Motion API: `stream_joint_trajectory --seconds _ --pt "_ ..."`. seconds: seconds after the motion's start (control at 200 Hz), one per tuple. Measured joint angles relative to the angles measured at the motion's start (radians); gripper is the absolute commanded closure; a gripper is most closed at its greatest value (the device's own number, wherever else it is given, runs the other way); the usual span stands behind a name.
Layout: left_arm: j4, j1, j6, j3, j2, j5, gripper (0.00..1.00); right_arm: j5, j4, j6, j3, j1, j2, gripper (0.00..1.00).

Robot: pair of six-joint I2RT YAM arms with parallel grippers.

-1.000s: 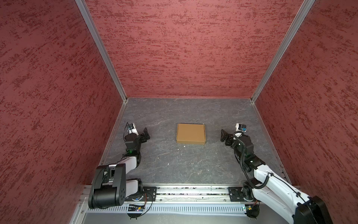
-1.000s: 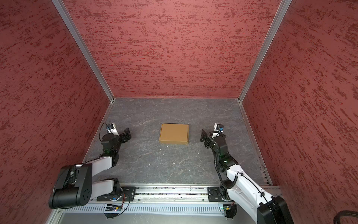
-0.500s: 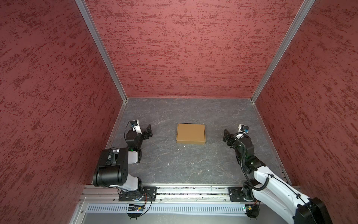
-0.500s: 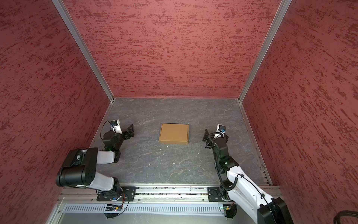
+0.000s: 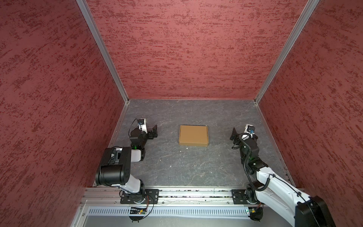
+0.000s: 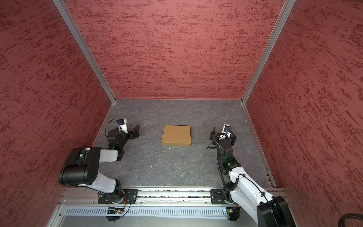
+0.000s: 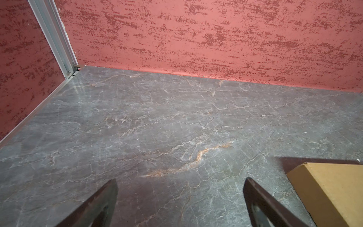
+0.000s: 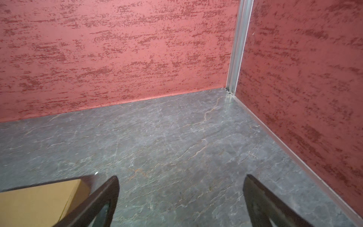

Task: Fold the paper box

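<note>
Left wrist view shows the left claw (image 7: 180, 180) with its two dark jaws spread as wide as they go over the bare grey marbled bench (image 7: 157, 118), gripping nothing. The plain brown corrugated cardboard paper box (image 7: 334, 188) sits just outside one jaw, clear of it. The right claw (image 8: 180, 177) is just as wide and just as empty, with a corner of the paper box partly hidden behind one of its jaws.

In both top views the paper box (image 5: 193, 135) lies flat and closed between the two claws and well apart from each, with its lid down and no flap standing out.

Over the last second the left claw (image 5: 154, 132) has crept further out from its base while its elbow has swung forward. The right claw (image 5: 233, 134) has drifted slightly away from the paper box. The box itself has not shifted, and neither claw has closed at all.

I judge the folding finished, with both arms drawing off to rest. Whether the lid's tabs are fully seated is too small to tell.
</note>
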Motion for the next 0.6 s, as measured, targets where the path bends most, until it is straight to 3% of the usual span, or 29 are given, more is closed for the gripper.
stream_joint_trajectory --seconds 0.311,0.601 --pt "-0.004 0.0 0.003 0.0 0.0 -0.001 0.01 -0.011 0.238 -0.049 -0.096 -0.138 0.175 0.01" --pt "-0.004 0.0 0.005 0.0 0.0 -0.001 0.0 -0.067 0.443 -0.095 -0.126 -0.18 0.278 0.01"
